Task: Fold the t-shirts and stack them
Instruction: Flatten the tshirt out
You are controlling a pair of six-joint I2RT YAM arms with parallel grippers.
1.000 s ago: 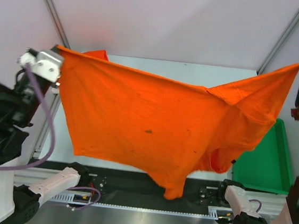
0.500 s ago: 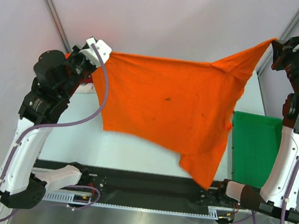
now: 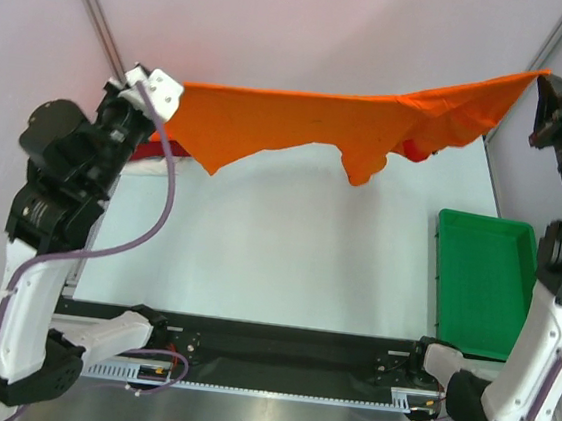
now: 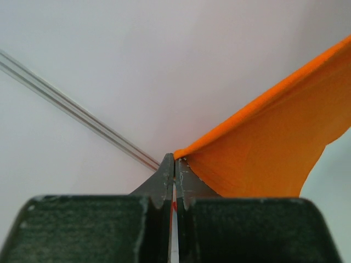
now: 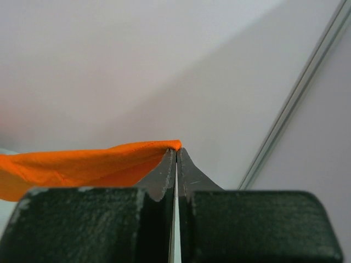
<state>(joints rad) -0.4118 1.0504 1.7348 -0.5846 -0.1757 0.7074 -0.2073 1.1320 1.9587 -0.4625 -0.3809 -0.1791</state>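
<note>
Orange t-shirt, stretched taut in the air between the two arms, hangs over the far side of the desk at about twelve o'clock. A moment ago it drooped as a broad sheet towards the near edge, covering most of the surface. Now it has swung out and up into a narrow band, with a loose fold dangling near its middle. To my eye that is a fling to open the cloth out, so the step in hand is spreading it flat, and no fold has been made yet.

The left hand, at ten o'clock, is pressed together on one corner of the shirt. From its own camera the fingers meet with the orange edge pinched at their tips. The right hand, at two o'clock, is likewise pressed shut on the opposite corner.

Counting what I can see: one orange shirt, two arms each gripping it, and one green tray at about three o'clock. One sliver of dark red cloth lies under the left arm at nine o'clock, probably another shirt. It lies over white cloth in a stack on the desk.
</note>
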